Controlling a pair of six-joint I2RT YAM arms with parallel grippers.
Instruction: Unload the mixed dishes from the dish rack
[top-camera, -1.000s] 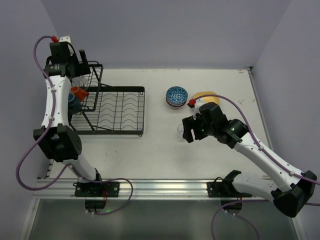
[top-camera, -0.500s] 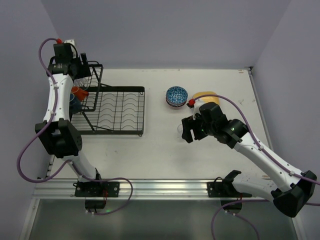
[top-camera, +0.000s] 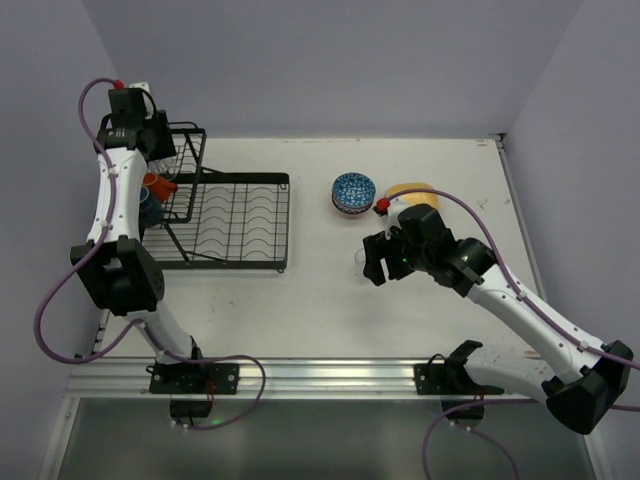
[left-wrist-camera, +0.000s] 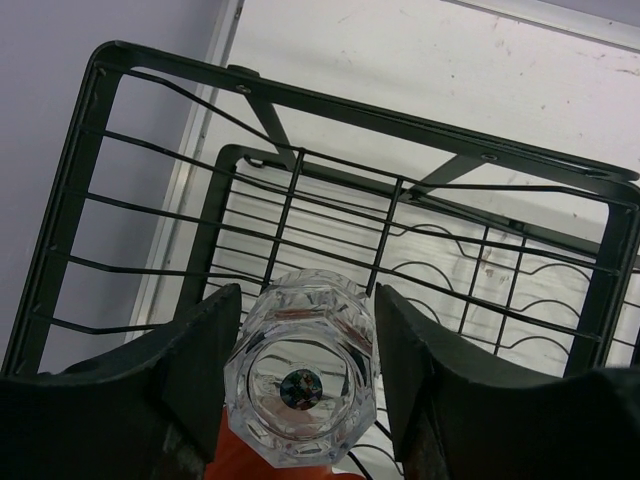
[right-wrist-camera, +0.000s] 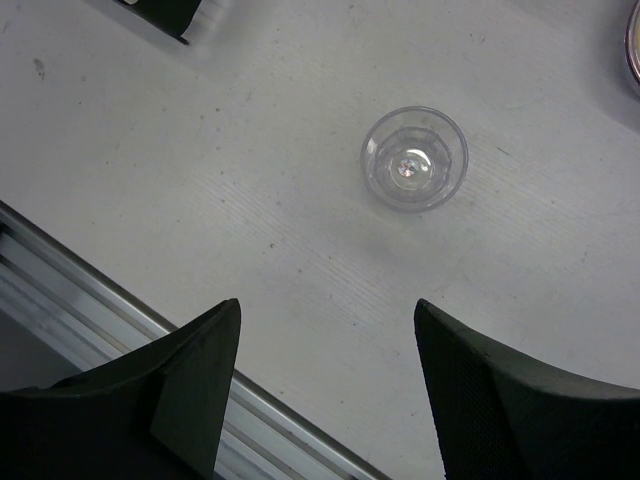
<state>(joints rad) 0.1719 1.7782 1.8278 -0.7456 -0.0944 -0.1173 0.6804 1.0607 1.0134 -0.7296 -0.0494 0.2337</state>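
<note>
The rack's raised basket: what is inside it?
A clear glass sits between the left gripper's fingers, with an orange mug and a dark mug nearer the robot. The left arm hides the basket's far corner from above.

Bright even light, faint soft shadows

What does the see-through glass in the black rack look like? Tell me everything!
The clear glass has flat facets round its side, so its outline looks eight-sided, and it seems thick. Seen end-on from above, it stands in the raised basket of the black wire dish rack. The left tool straddles it, its dark fingers close against both sides; whether they squeeze it is unclear. The orange mug sits next to it.
</note>
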